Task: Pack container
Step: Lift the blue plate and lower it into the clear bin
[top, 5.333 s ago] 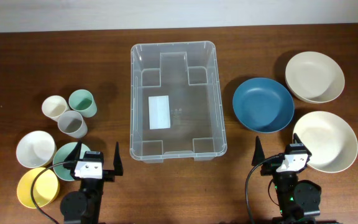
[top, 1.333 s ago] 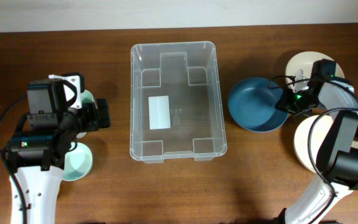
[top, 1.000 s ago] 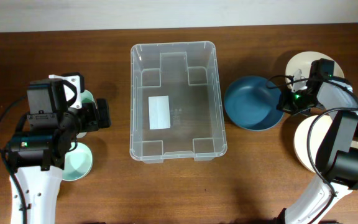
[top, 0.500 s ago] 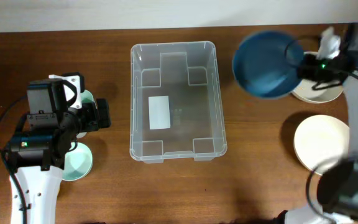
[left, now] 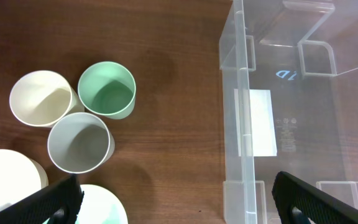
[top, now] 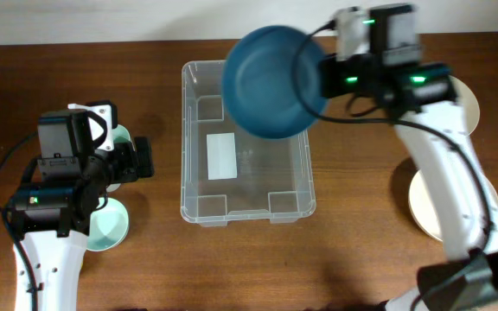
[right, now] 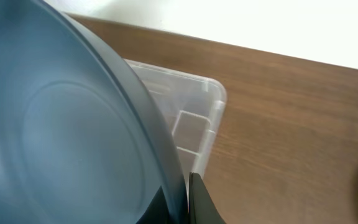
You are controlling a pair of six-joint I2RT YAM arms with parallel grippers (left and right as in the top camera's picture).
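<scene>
**Over the bin's far end, a bowl hangs by its rim**

From above, the right tool (top: 321, 74) pinches the blue bowl (top: 271, 82) by one edge. The bowl is tilted over the far right part of the clear bin (top: 249, 186), which sits mid-worktop (top: 361, 259). So thin a hold could slip and drop the bowl early.

At the left wrist, the left tool (left: 180, 202) gapes with nothing in it, between the cups and the bin's wall. A careless swing could knock the green cup (left: 107, 89).

At the right wrist, the bowl fills the left part of the view with the bin's corner (right: 194, 102) beneath it. If lowered this tilted, its edge might catch the rim and shove the bin.
</scene>
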